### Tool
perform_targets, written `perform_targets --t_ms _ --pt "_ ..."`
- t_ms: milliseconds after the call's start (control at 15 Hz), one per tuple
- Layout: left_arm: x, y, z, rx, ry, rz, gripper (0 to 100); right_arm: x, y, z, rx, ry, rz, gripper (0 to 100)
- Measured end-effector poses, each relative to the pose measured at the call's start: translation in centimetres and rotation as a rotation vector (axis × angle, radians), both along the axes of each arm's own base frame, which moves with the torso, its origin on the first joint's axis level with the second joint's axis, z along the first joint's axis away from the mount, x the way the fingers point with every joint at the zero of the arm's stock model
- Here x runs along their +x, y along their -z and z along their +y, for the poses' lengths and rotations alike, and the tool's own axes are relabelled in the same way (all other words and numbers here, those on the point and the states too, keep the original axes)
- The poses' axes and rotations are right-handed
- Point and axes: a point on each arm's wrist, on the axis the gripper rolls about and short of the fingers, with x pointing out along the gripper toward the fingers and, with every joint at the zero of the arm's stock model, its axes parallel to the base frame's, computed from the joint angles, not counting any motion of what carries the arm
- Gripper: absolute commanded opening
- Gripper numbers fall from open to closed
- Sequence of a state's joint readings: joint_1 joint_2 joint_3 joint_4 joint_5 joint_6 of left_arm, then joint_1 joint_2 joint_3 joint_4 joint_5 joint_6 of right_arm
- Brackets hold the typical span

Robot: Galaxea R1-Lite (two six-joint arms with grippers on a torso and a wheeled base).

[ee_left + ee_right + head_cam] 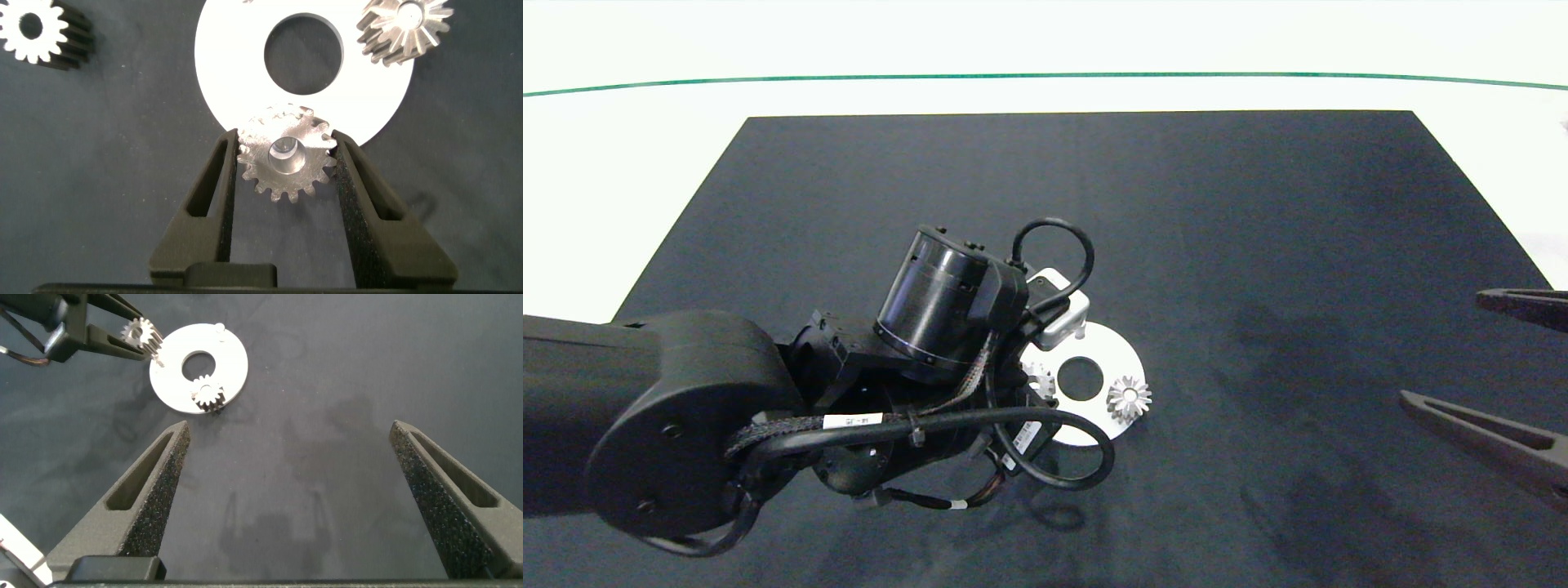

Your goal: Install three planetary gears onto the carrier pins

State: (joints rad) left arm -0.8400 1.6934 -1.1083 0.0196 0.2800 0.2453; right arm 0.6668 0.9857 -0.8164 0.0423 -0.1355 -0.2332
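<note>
A flat white disc [1107, 347] sits near the centre of the frame on a black mat [1217, 229]. The mat covers a pale white table [621, 180] crossed by a thin green line [1045, 77] along the top of the frame. Silvery, toothed gears catch the light: one [1128, 398] on the disc's right side, another [286, 163] between dark grey fingers [208, 204]. A third gear [37, 31] shows a white face. The left arm [686, 408] is glossy black with a white label [852, 420].
</note>
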Motion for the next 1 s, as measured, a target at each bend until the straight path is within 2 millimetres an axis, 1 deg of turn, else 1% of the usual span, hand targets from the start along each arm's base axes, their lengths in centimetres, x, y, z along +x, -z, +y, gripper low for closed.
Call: perform_targets --t_ms 267,1000 --pt "0.12 0.45 -0.31 0.010 0.003 0.010 19 -0.05 0.00 -0.03 0.000 -0.003 0.000 100" --pt "0.51 0.39 -0.75 0.006 0.003 0.006 19 -0.14 -0.03 -0.10 0.003 -0.003 -0.002 100"
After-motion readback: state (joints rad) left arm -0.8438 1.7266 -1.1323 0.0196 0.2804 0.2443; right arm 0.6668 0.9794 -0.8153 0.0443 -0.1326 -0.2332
